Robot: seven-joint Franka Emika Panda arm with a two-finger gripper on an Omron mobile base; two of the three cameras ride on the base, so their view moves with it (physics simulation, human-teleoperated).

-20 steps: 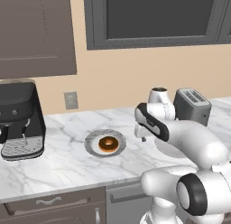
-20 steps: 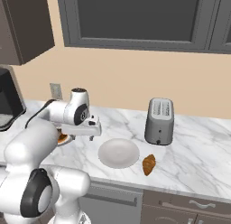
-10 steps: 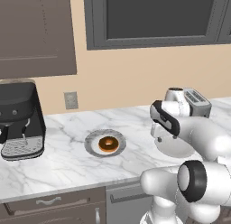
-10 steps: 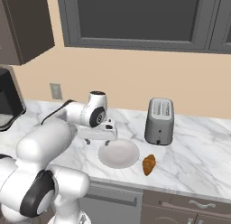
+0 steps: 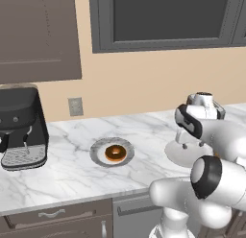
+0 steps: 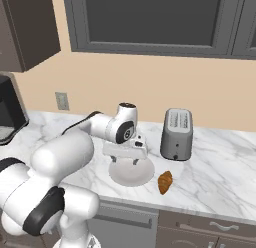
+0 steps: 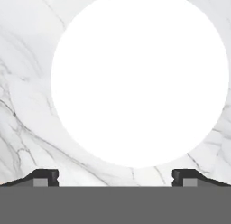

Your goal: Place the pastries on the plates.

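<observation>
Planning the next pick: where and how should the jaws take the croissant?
Grip the croissant across its narrow middle, coming straight down from above. It lies flat on the marble counter, oblong with tapered ends, beside the plain white plate. The gripper is open over that plate, holding nothing.

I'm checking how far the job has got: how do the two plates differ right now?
The patterned plate has a grey rim and already holds the doughnut; the plain white plate has no rim pattern and holds nothing. The open gripper hangs above the plain plate, not above the patterned one. The croissant lies on the counter beside the plain plate. Both are round, shallow, and on the marble.
</observation>
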